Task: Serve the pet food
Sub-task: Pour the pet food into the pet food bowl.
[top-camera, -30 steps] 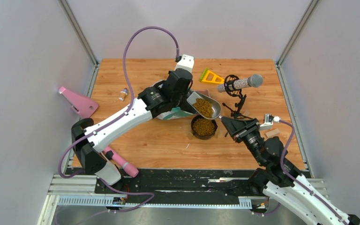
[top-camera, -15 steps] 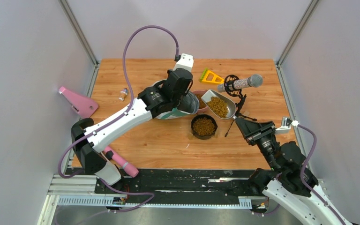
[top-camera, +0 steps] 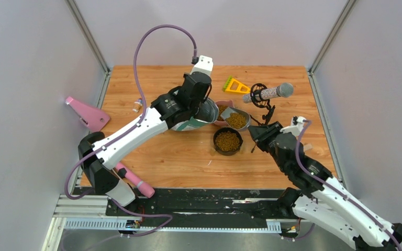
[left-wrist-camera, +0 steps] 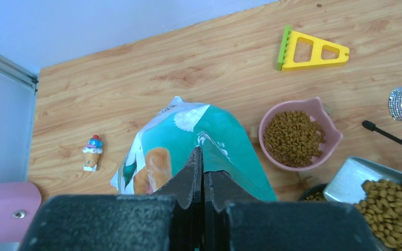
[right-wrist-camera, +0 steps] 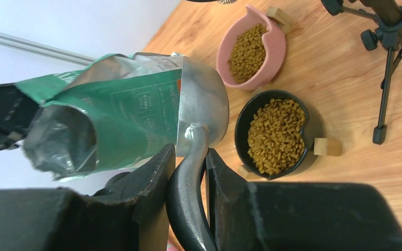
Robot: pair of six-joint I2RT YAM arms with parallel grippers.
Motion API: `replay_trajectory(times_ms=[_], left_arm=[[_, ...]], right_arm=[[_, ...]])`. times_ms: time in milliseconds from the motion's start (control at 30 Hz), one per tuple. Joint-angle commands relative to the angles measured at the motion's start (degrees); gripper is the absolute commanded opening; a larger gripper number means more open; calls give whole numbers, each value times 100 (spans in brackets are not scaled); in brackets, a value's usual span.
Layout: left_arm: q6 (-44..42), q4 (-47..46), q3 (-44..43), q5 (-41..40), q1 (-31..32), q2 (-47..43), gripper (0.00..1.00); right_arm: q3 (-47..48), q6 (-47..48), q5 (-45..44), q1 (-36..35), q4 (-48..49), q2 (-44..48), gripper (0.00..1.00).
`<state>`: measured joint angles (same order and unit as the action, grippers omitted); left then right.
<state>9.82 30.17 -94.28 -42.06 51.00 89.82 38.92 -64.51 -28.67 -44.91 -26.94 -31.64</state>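
The pet food fills a grey metal scoop (top-camera: pixel 235 119), a pink bowl (top-camera: pixel 219 107) and a black bowl (top-camera: pixel 227 141). My right gripper (right-wrist-camera: pixel 191 154) is shut on the scoop's dark handle (right-wrist-camera: pixel 188 193). The loaded scoop hangs just right of the pink bowl and behind the black one. In the right wrist view the scoop's bowl (right-wrist-camera: pixel 204 104) overlaps the far end of the teal and white bag (right-wrist-camera: pixel 131 120). My left gripper (left-wrist-camera: pixel 203 162) is shut on the bag (left-wrist-camera: pixel 225 136), holding its top edge up. Kibble (left-wrist-camera: pixel 294 138) shows in the pink bowl and in the scoop (left-wrist-camera: pixel 392 209).
A glittery microphone (top-camera: pixel 269 93) on a black tripod (right-wrist-camera: pixel 384 78) stands just right of the bowls. A yellow triangle toy (top-camera: pixel 235 85) lies behind them. A small ice-cream figure (left-wrist-camera: pixel 91 152) sits left of the bag. Pink objects (top-camera: pixel 86 113) lie at the left edge.
The right arm swung the loaded scoop from over the black bowl out to the right, then back toward the pink bowl and bag. The left arm shifted the bag slightly.
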Motion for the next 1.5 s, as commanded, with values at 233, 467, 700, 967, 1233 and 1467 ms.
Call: replay_trajectory(times_ms=[233,467,700,967,1233,1467], left_arm=[[-18,-744,-344,-56,-112,-444,0],[-9,-710,-250,-65,-118,-523,0],[-15,-711,-186,-56,-124,-575,0],[-7,-719,-139,-91,-131,-595,0],[5,-743,-111,-79,-146,-607,0],[35,-733,-102,-74,-144,-622,0]], right_arm=[[468,487,-544,277,1631,-1362,0],[590,652,-50,781,2026,-2072,0],[828,1027,56,973,2105,-2599,0],[1040,1463,85,975,1975,-2953,0],[1317,1888,87,976,1755,-3201,0],[1635,2207,132,980,1498,-3533,0]])
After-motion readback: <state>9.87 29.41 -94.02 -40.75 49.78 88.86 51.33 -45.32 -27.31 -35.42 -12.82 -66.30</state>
